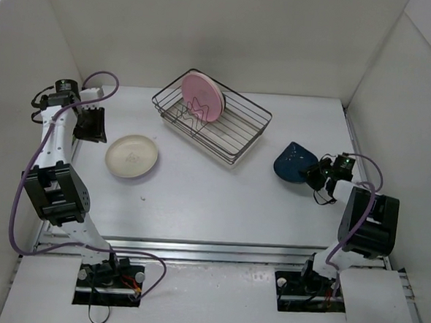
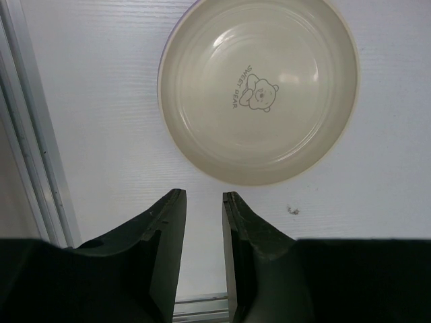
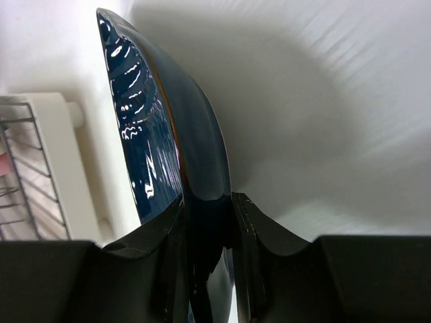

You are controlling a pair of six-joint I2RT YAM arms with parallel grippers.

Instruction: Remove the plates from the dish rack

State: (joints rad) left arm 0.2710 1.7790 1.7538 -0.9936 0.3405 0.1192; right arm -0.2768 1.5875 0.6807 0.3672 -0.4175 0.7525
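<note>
Gleaming dark blue plate [image 3: 149, 134], wavy rim, standing edge-on.

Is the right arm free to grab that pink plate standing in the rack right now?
Probably not yet. The right gripper is shut on the dark blue plate, so it has no free grip. The way to the pink plate in the dish rack looks unobstructed otherwise.
</note>
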